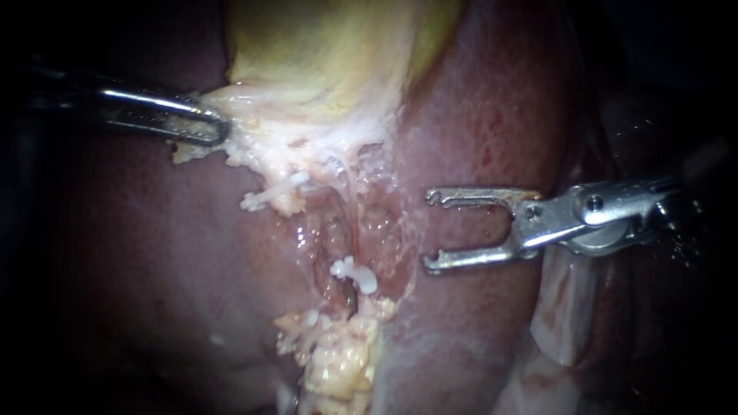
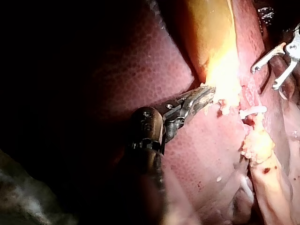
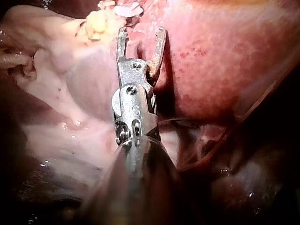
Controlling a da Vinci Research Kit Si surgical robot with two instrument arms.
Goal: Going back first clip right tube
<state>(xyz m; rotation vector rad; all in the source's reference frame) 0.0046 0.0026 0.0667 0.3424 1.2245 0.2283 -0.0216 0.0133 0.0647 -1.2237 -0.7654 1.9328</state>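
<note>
Two white clips (image 1: pixel 274 192) (image 1: pixel 354 274) below the gallbladder (image 1: pixel 330 46)

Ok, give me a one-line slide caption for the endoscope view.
Left instrument grips pale tissue below the gallbladder; right instrument, jaws open and empty, sits apart from the nearest white clip.

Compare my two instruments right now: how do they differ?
The left instrument is shut on pale tissue below the gallbladder; the right instrument is wide open, empty. The left's jaws look slim and rounded; the right's are forked with hooked tips. Both are bare metal.
</note>
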